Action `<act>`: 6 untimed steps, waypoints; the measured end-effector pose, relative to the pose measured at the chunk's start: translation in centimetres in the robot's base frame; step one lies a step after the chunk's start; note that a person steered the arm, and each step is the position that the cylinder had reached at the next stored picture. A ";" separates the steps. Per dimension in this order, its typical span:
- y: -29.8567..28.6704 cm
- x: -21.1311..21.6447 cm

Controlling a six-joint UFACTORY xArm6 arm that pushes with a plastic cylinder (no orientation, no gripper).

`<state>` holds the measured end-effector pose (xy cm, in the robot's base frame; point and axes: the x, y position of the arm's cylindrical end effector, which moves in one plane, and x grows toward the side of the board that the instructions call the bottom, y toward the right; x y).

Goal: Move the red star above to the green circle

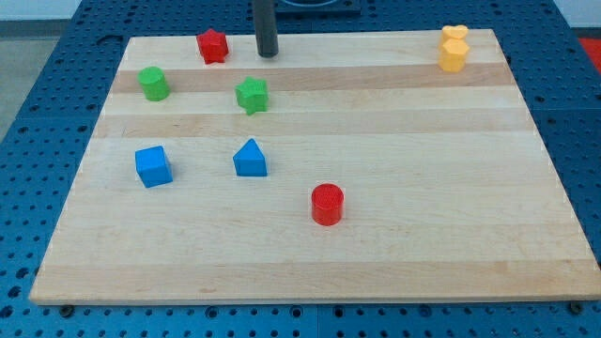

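Wooden board (pixel 376 244) on blue pegboard (pixel 56 38)

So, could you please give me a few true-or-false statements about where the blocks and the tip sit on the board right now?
1. My tip is to the view's right of the red star. True.
2. The red star touches the green circle. False: they are apart; the star lies up and to the right of it.
3. The yellow block sits near the board's top right corner. True.
4. The red cylinder is at the view's top left. False: it lies low, near the middle.
5. The blue cube is left of the blue triangle. True.
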<state>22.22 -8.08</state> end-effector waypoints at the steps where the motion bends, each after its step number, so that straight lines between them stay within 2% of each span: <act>1: -6.0 -0.6; 2: -12.1 -0.6; 3: -12.9 -0.8; 4: -5.9 -0.9; 5: 4.5 -0.9; 6: 13.8 1.2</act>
